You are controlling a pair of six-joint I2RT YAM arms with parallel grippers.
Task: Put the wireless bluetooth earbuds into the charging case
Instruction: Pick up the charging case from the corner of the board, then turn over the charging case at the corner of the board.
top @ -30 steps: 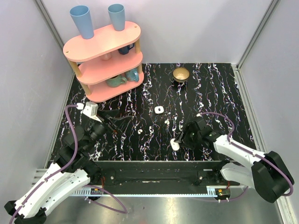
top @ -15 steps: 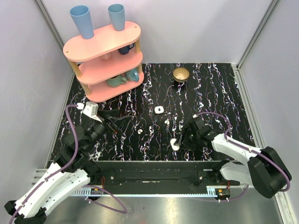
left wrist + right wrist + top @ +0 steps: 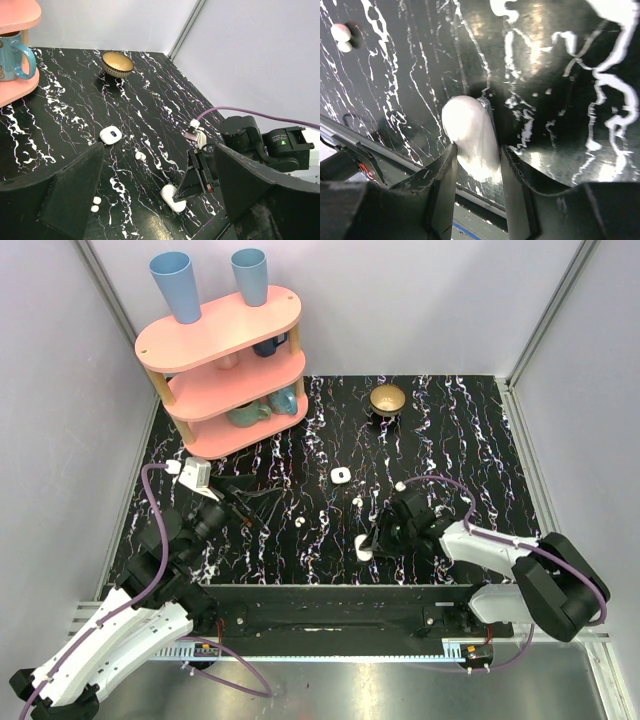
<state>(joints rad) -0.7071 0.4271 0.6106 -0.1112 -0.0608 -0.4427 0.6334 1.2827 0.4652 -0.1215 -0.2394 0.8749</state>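
Observation:
The charging case (image 3: 363, 547) is a glossy white rounded piece lying on the black marbled table near its front edge. My right gripper (image 3: 373, 538) is low over it, and in the right wrist view both fingers press the sides of the case (image 3: 469, 134), so my right gripper (image 3: 479, 149) is shut on it. One white earbud (image 3: 357, 500) lies just beyond the case and another (image 3: 299, 523) lies to its left. The left wrist view shows the case (image 3: 172, 198) and both earbuds (image 3: 140, 156) (image 3: 94, 204). My left gripper (image 3: 250, 505) hovers open at the left, holding nothing.
A small white rounded square with a dark spot (image 3: 340, 475) lies mid-table. A gold bowl (image 3: 388, 399) stands at the back. A pink three-tier shelf (image 3: 225, 370) with blue cups and mugs fills the back left corner. The table's front edge (image 3: 330, 586) runs just in front of the case.
My right gripper has shifted left and its jaws have narrowed onto the case, which slid a little left with it. The left arm has not moved.

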